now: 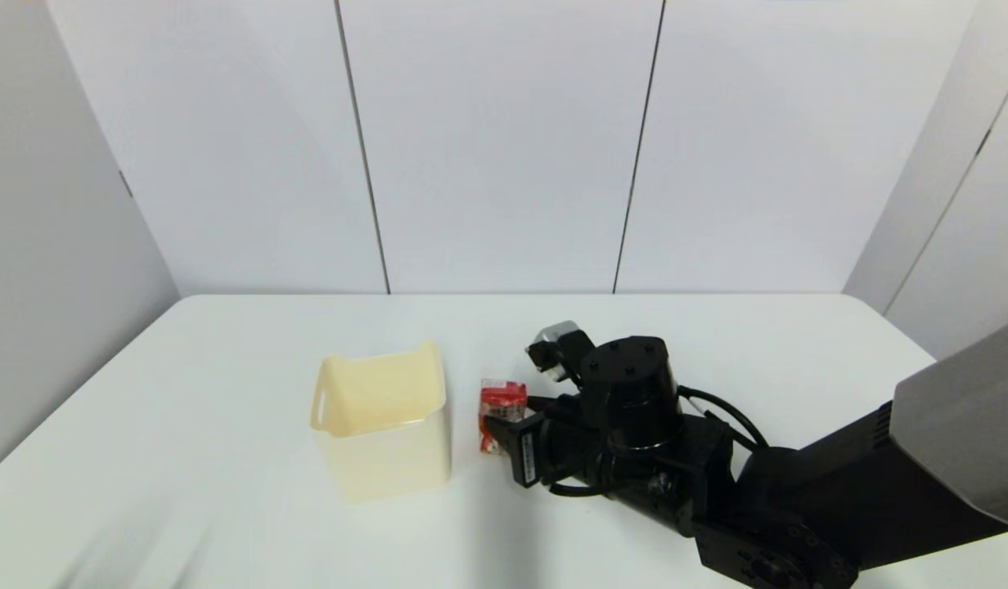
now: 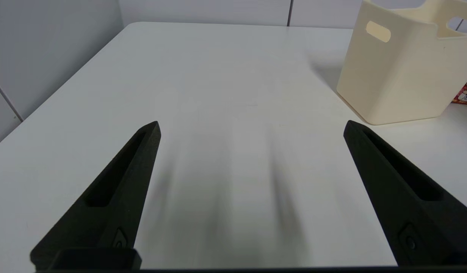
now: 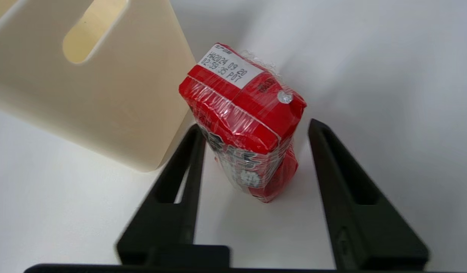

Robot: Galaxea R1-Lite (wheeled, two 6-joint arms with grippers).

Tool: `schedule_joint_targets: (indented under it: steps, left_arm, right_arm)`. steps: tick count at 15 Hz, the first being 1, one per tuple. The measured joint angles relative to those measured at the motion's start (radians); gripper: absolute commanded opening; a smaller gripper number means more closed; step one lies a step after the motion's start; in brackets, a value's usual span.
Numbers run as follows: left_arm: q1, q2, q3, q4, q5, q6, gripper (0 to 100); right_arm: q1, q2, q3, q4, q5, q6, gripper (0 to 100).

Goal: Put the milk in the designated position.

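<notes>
Head overhead, wrists low (sharing bin (image 1: 385,421))

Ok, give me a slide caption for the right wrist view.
Open right gripper straddling the upright milk on the white table, beside the cream bin.

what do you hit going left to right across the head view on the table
cream plastic bin → milk, a small red carton → right gripper, open around the carton → right arm. The left gripper is outside this view.
</notes>
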Motion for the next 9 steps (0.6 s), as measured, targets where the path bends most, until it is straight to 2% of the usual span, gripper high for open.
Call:
schedule_joint_targets:
  steps: [5,9]
  left_arm:
    - [0.0,0.0,0.0,0.0,0.0,0.0,100]
    - [0.0,0.0,0.0,0.0,0.0,0.0,100]
  right_arm:
    - [-0.002,-0.016,0.005,0.029,0.002,-0.002,100]
    - [-0.02,-0.101,0.01,0.159,0.01,0.0,100]
